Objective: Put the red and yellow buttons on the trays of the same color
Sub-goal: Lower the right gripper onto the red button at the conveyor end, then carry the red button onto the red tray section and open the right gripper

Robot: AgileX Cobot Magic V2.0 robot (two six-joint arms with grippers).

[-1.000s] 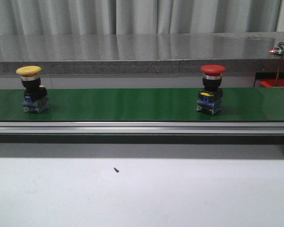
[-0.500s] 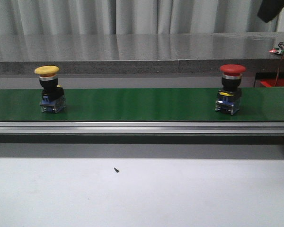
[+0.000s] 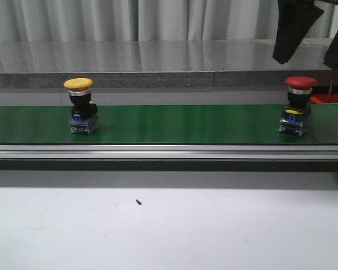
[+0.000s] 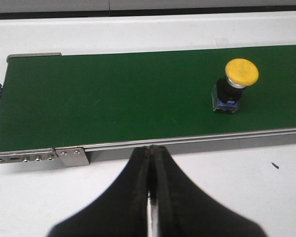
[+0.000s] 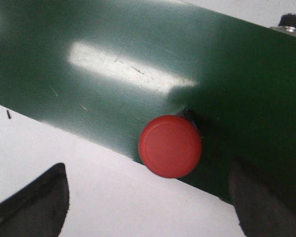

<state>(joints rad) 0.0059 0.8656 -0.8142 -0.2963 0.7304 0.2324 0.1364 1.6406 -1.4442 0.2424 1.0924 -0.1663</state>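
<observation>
R gripper (image 3: 314,38) spread wide, above red button (image 3: 297,107) on green belt (image 3: 174,124) — L gripper (image 4: 152,168) pinched together, yellow button (image 3: 81,106) well apart.

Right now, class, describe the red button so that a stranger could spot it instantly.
Find the long green conveyor belt crossing the table. At its right end stands the red button, beneath the open right gripper. Its mushroom cap is red; the other button's is yellow.
</observation>
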